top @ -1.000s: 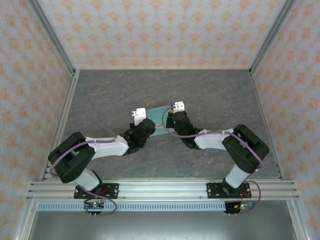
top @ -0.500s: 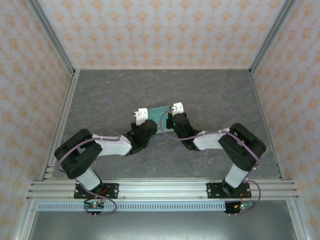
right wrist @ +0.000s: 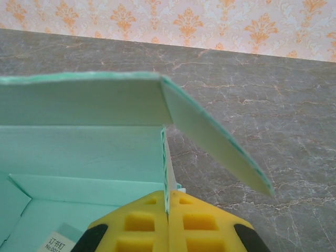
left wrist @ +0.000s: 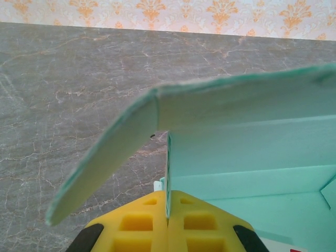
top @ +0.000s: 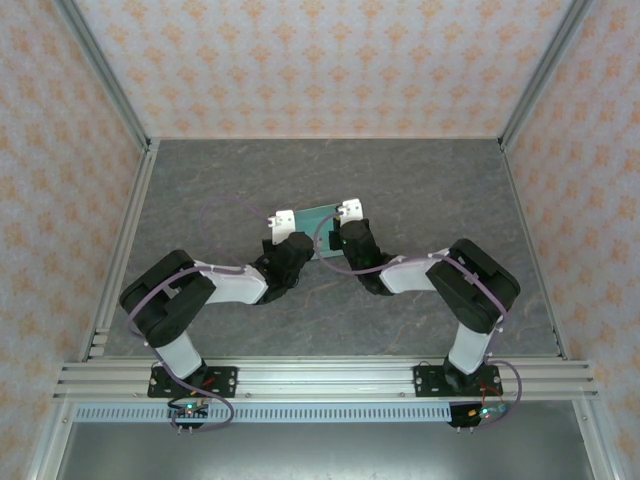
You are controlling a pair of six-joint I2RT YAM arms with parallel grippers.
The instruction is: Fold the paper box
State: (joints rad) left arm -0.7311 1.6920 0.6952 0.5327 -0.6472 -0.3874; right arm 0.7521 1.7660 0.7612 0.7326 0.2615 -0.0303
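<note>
The paper box (top: 318, 218) is a pale mint-blue cardboard piece held between the two arms at mid-table. My left gripper (top: 283, 224) is shut on the upright left side wall of the paper box (left wrist: 236, 152), its yellow pads (left wrist: 137, 226) pinching that thin edge. A loose flap (left wrist: 105, 163) hangs out to the left. My right gripper (top: 350, 214) is shut on the right side wall of the paper box (right wrist: 84, 152) between its yellow pads (right wrist: 197, 226). A flap (right wrist: 215, 136) angles out to the right. The box interior faces both wrist cameras.
The grey marbled tabletop (top: 420, 190) stretches around the box. Patterned walls (top: 320, 60) and metal frame posts (top: 100, 80) close in the back and sides. A printed label (right wrist: 55, 242) lies on the box floor.
Both grippers have carried the box farther from the arm bases, toward the back of the table. Their grip on the box is unchanged.
</note>
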